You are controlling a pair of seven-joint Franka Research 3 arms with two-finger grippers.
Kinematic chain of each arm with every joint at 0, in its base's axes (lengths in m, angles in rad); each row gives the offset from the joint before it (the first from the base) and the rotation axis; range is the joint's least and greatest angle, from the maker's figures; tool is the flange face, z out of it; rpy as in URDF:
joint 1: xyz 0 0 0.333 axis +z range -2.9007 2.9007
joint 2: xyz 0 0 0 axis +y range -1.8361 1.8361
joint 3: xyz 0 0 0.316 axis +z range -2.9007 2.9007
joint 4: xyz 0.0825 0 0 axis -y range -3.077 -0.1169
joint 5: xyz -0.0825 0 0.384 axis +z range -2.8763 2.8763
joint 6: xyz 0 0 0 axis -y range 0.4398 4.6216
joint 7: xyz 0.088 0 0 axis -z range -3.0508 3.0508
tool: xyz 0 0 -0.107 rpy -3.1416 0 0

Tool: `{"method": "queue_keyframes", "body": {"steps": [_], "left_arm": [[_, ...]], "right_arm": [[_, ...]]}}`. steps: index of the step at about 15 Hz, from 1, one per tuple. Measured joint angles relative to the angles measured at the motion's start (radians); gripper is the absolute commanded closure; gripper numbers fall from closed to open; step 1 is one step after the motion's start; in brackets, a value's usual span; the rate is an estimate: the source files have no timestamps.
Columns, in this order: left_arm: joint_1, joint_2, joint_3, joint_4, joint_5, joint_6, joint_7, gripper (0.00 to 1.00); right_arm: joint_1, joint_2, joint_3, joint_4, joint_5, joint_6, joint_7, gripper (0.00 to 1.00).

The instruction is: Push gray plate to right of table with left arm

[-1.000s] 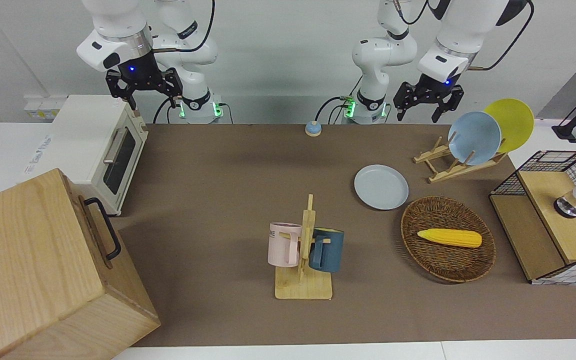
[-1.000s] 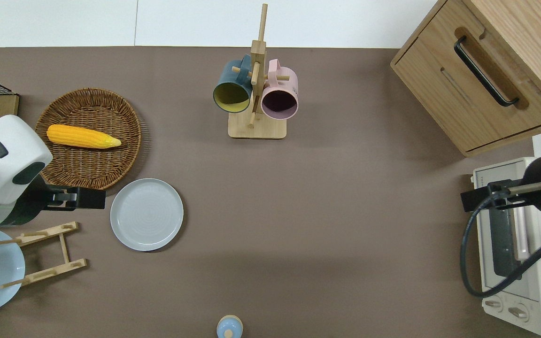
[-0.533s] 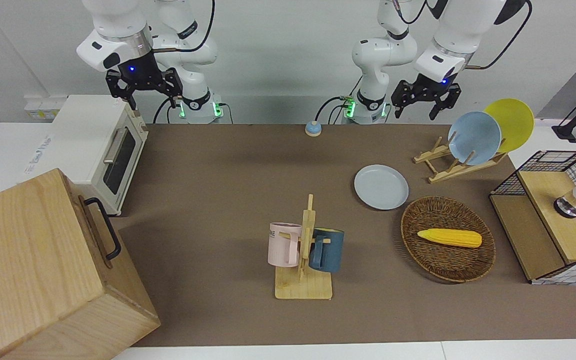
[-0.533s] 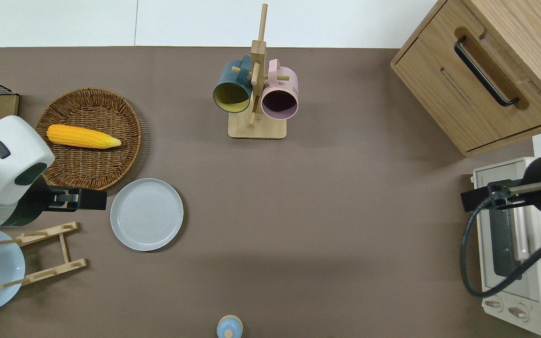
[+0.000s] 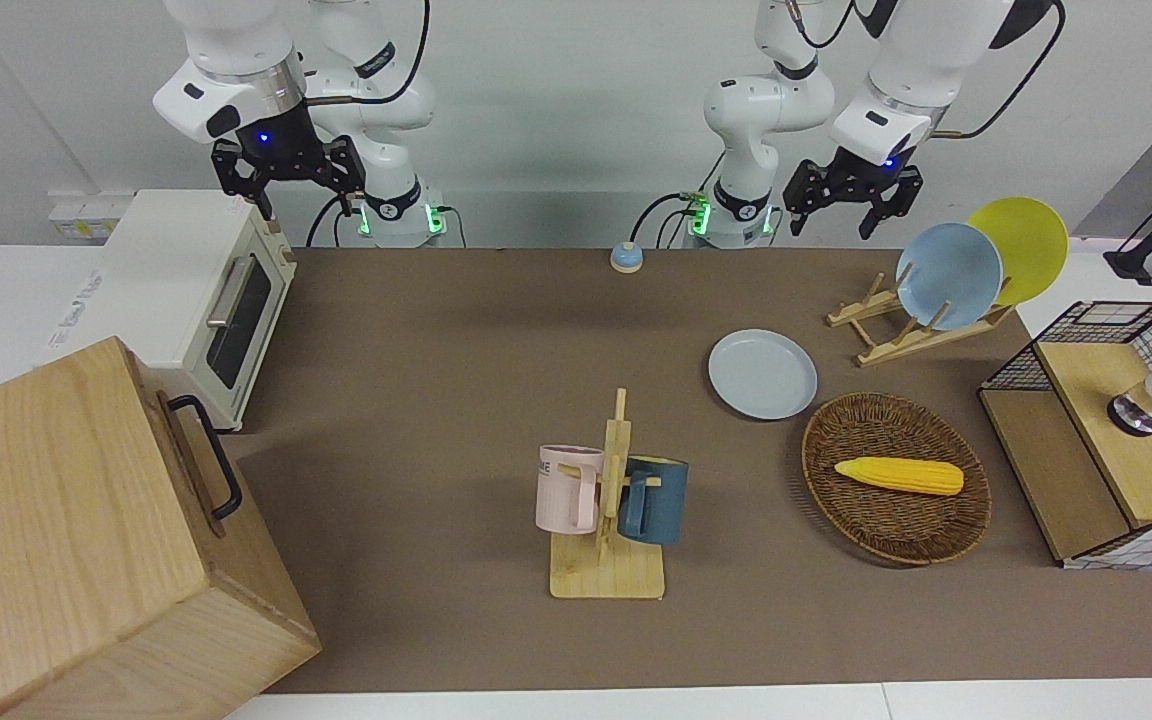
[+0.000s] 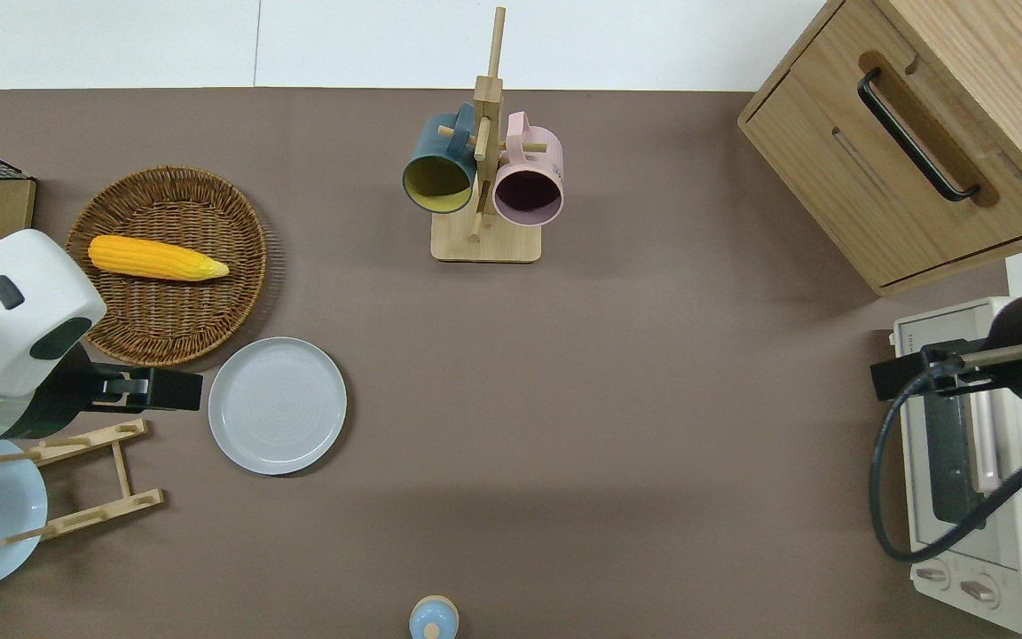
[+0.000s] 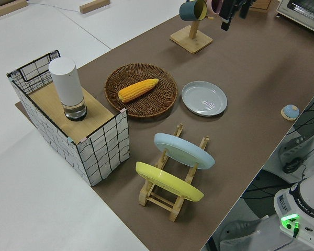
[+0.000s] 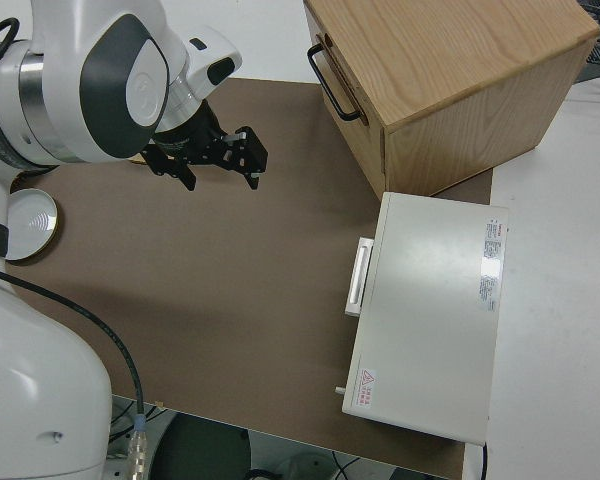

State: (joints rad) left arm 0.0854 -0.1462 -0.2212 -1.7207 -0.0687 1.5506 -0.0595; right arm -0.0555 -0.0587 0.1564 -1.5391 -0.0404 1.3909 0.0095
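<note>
The gray plate (image 5: 762,374) lies flat on the brown table (image 5: 456,340), between the wicker basket and the wooden dish rack; it also shows in the overhead view (image 6: 278,405) and the left side view (image 7: 204,98). My left gripper (image 5: 836,222) is open and empty, up in the air. The overhead view shows the left gripper (image 6: 152,390) over the table beside the plate, toward the left arm's end, apart from its rim. My right gripper (image 5: 304,205) is open and parked.
A wicker basket (image 6: 209,293) with a corn cob (image 6: 156,257) lies just farther from the robots than the plate. A dish rack (image 5: 911,330) holds a sky-blue plate (image 5: 948,275) and a yellow plate (image 5: 1026,245). A mug tree (image 6: 483,169), wooden cabinet (image 6: 910,133), toaster oven (image 5: 206,300) and wire crate (image 5: 1096,420) stand around.
The left gripper has drifted a little toward the robots and stays high in the air. The gray plate and the right arm have not moved.
</note>
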Motion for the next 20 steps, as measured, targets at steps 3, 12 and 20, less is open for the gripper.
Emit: {"method": "queue_keyframes", "body": {"steps": [3, 12, 20], "left_arm": [[0.000, -0.001, -0.001, 0.000, 0.000, 0.000, 0.000, 0.00], [0.000, -0.008, 0.002, -0.005, 0.000, -0.001, 0.000, 0.00], [0.003, -0.012, 0.015, -0.022, 0.000, 0.004, 0.000, 0.00]], "right_arm": [[0.000, 0.000, 0.000, 0.000, 0.000, 0.000, 0.000, 0.005], [0.000, 0.000, 0.000, 0.000, 0.000, 0.000, 0.000, 0.005], [0.000, 0.000, 0.000, 0.000, 0.000, 0.000, 0.000, 0.005]]}}
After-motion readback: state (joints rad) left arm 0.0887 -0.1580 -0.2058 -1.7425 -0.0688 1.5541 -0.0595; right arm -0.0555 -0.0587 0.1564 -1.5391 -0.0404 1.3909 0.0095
